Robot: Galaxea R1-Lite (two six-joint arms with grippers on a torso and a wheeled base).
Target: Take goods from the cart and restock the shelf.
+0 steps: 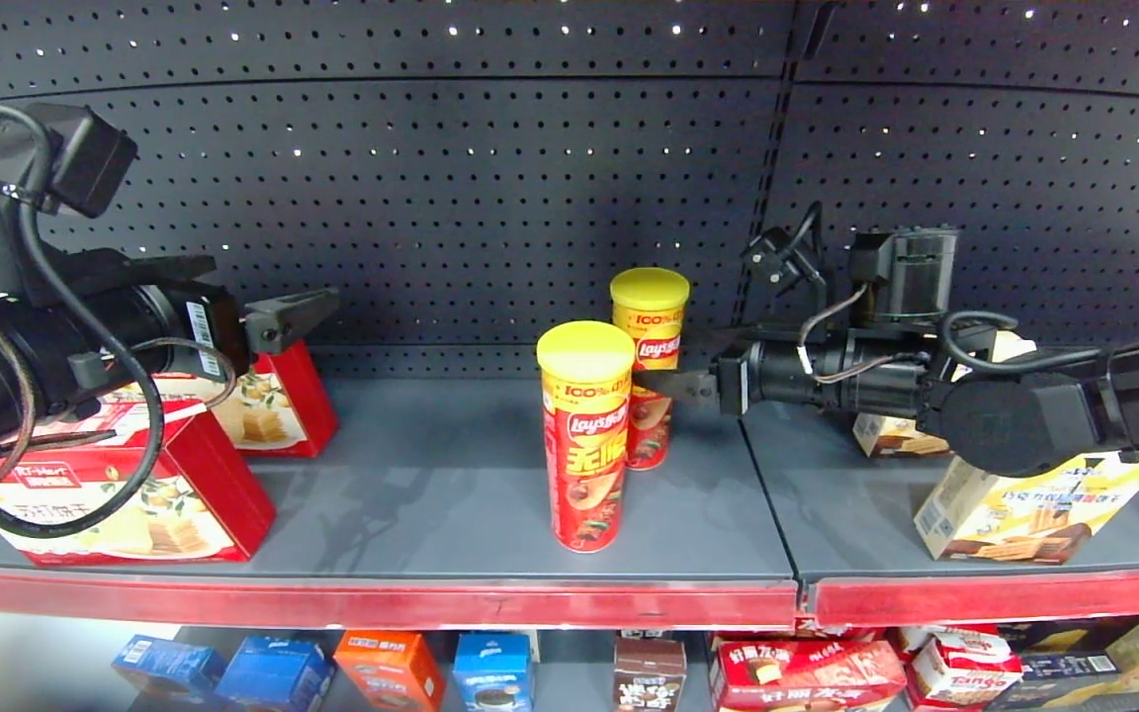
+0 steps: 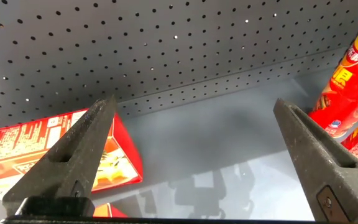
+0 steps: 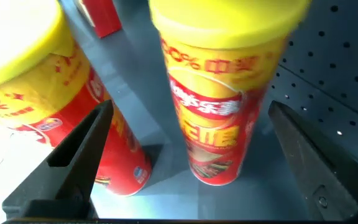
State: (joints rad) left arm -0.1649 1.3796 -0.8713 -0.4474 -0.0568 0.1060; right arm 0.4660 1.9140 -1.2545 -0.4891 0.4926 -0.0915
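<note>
Item: rear chip can (image 1: pixel 650 326), centre of frame; likely light, stiff, slick tube (tips easily), best held mid-body. The right gripper (image 3: pixel 190 109) is spread wide either side of it. The left gripper (image 2: pixel 194 102) is released, empty.

Front chip can (image 1: pixel 585 435) stands upright on the grey shelf (image 1: pixel 431 494), yellow lid on. Rear chip can (image 1: pixel 650 331) stands upright just behind it, slightly right. Right gripper (image 1: pixel 663 384), right of the front can, reaches the rear can's side; contact not confirmed. Left gripper (image 1: pixel 317 302) is well left, above red biscuit boxes (image 1: pixel 134 494). Cream wafer boxes (image 1: pixel 1024 514) lie well right.
</note>
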